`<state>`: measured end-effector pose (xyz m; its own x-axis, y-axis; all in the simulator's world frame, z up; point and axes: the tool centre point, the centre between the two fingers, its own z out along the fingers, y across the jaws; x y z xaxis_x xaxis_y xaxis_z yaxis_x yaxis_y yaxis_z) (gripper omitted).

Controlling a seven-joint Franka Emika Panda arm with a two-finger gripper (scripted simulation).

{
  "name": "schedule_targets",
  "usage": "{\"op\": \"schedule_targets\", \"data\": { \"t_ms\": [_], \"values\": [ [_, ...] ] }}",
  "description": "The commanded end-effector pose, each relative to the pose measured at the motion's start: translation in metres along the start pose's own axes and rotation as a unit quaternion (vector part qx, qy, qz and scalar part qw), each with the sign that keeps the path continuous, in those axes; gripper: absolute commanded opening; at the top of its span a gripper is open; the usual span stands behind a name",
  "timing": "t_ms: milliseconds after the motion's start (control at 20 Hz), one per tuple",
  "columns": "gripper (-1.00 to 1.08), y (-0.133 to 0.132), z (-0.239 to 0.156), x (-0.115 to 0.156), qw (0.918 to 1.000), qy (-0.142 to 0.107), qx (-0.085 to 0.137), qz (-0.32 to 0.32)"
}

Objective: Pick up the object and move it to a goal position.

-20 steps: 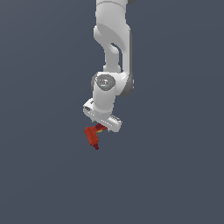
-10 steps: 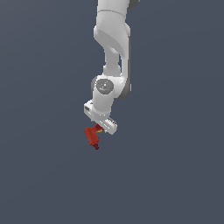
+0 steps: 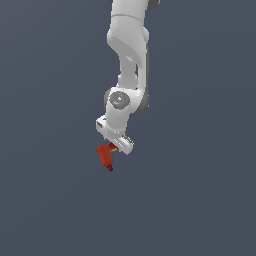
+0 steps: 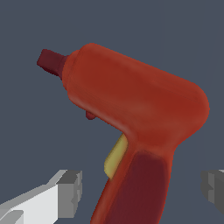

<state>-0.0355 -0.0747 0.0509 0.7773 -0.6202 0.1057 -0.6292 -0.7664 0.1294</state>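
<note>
Hanging from the upper edge of the exterior view, the white arm (image 3: 127, 55) drops to a round wrist joint and ends in the gripper (image 3: 111, 148), which sits low and a little toward the exterior view's left of centre; the object (image 3: 105, 157), a small red drill-shaped item, lies just beneath the gripper and touches or nearly touches it, its body slanting downward with the dark red nozzle tip (image 3: 110, 169) at its lowest end; the plain dark grey-blue surface (image 3: 200, 200) fills everything around them, and no edge or corner of it shows, so the drill can only be placed against the arm, directly under the wrist.

In the wrist view the object (image 4: 135, 113) fills most of the picture; its chunky rounded body runs across, the dark red nozzle tip (image 4: 51, 61) pokes out at one end, a yellowish accent (image 4: 115, 158) sits in the crook where body meets handle, and the darker handle runs off the frame edge; one grey-padded fingertip (image 4: 70, 188) shows on one side of the handle and the other fingertip (image 4: 213, 186) on the far side; both stand apart from the handle with grey background visible between, so the fingers are spread around it without pinching it.
</note>
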Motion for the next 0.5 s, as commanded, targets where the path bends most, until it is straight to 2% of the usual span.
{"op": "schedule_targets", "data": {
  "t_ms": [0, 400, 450],
  "values": [
    [1.08, 0.0, 0.007, 0.0, 1.0, 0.0, 0.0, 0.0],
    [1.08, 0.001, 0.026, -0.001, 1.0, 0.0, 0.0, 0.002],
    [-1.0, 0.001, 0.026, -0.001, 1.0, 0.0, 0.0, 0.002]
  ]
}}
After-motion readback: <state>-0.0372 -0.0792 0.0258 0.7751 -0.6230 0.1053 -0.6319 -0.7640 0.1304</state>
